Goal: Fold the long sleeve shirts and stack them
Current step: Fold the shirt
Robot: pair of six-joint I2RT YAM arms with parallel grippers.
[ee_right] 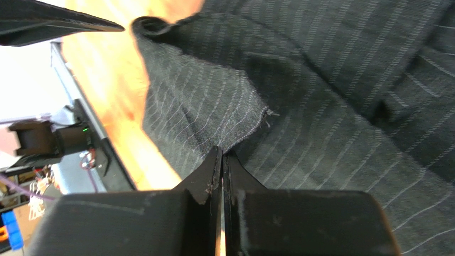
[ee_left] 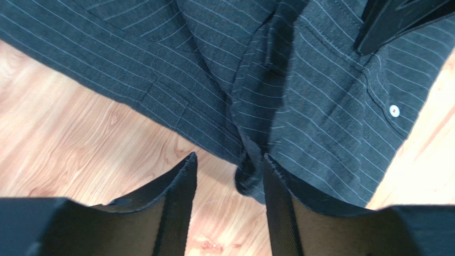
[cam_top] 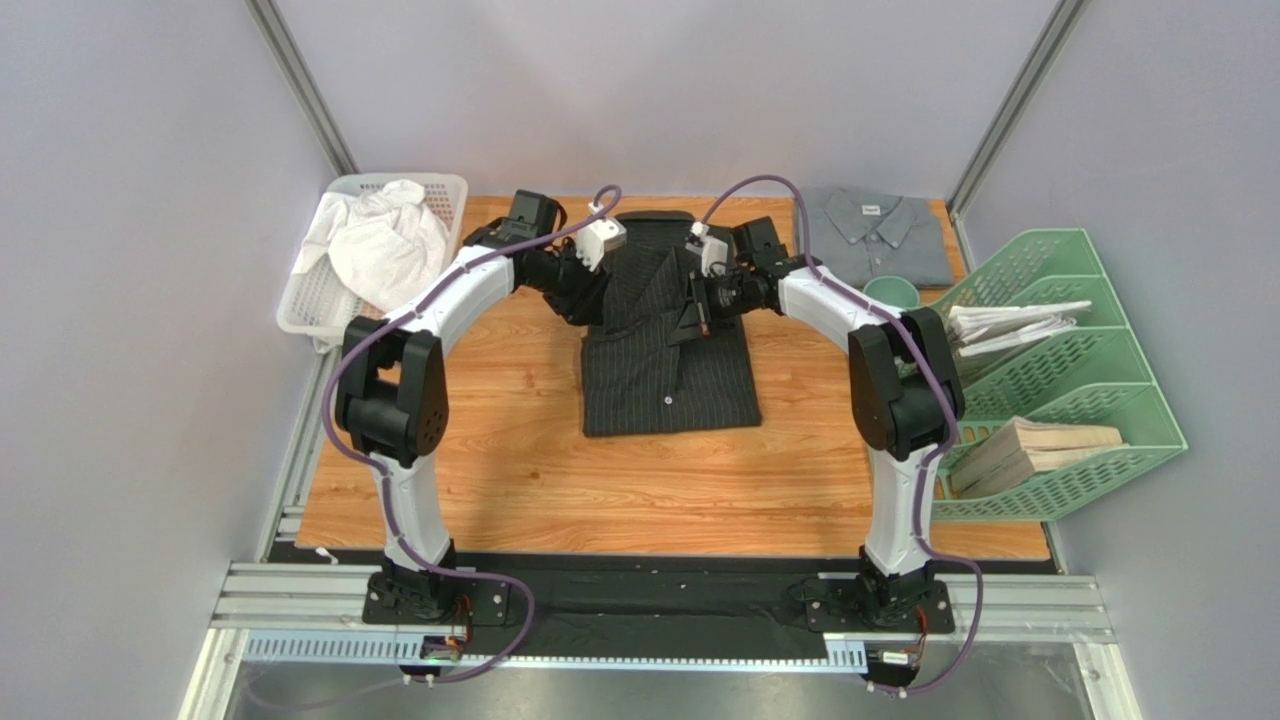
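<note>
Light wooden tabletop (cam_top: 496, 450) carries: black pinstriped cloth shirt (cam_top: 669, 375) at far centre, part-folded; folded grey collared shirt (cam_top: 882, 233) at far right corner; white plastic lattice basket (cam_top: 307, 306) overhanging far left corner. Green plastic mesh tray rack (cam_top: 1104, 423) at right edge, possibly off the board.

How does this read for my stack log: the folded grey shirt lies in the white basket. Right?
No. The folded grey shirt lies on the table beside the green trays, not in the white basket; the top external view shows it.
</note>
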